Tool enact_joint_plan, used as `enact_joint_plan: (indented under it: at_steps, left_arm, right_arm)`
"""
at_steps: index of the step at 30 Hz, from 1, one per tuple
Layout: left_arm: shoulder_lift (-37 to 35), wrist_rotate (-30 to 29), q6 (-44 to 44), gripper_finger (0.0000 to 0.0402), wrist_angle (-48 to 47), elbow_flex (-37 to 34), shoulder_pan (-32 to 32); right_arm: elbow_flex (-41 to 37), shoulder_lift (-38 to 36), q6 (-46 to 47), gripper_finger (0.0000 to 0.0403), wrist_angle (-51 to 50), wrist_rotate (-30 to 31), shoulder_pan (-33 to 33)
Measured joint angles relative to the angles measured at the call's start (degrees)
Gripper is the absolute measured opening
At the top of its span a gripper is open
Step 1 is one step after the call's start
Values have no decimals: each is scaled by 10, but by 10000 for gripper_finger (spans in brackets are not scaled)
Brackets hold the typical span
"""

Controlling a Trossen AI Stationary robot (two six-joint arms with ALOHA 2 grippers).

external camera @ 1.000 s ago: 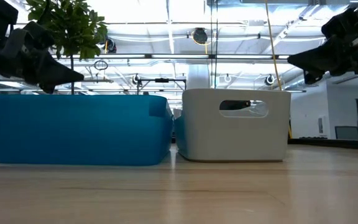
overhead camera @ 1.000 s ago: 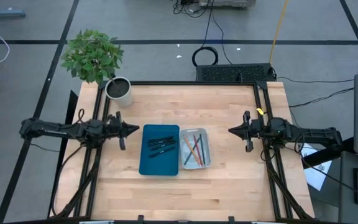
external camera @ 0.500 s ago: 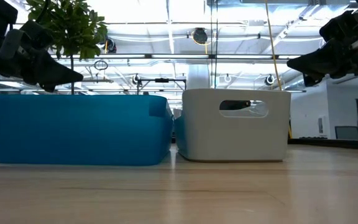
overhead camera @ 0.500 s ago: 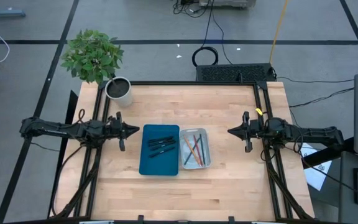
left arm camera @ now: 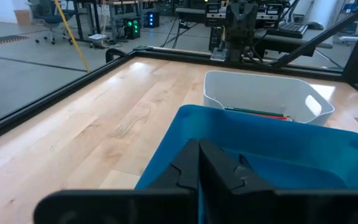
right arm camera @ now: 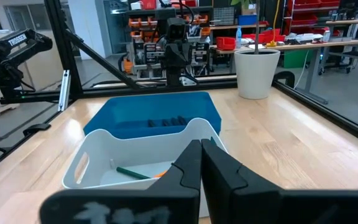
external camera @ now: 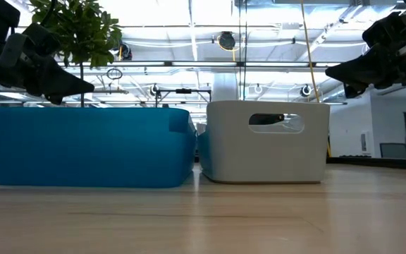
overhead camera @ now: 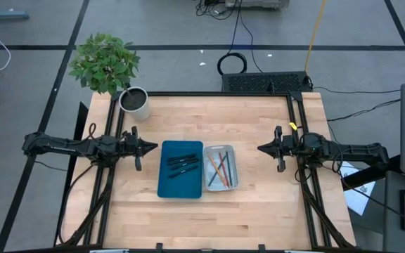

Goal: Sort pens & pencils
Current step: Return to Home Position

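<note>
Overhead view: the left gripper [overhead camera: 155, 147] hung just beside the blue tray [overhead camera: 180, 188], and the right gripper [overhead camera: 261, 148] hung near the white bin [overhead camera: 221, 186]. The two containers stood side by side at the middle of the table [overhead camera: 216, 218]. The pens [overhead camera: 181, 163] lay in the blue tray and the pencils [overhead camera: 220, 169] in the white bin. A potted plant [overhead camera: 105, 63] stood at the far left corner.

Low view: only the outer walls of the containers showed, with their contents hidden.

Wrist views: these showed the fingers of each gripper pressed together, holding nothing. They also showed a green pencil lying against the bin's floor.
</note>
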Motion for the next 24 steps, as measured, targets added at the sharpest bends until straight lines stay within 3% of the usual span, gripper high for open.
enact_joint_plan:
  at_steps: [5,15,24]
  left_arm:
    - [0,0,-1,3,0,0,0]
    - [0,0,-1,40,0,0,0]
    - [0,0,-1,42,-1,0,0]
  right_arm:
    - [0,0,0,0,0,0,0]
    - [0,0,0,0,1,0,0]
    - [0,0,0,0,1,0,0]
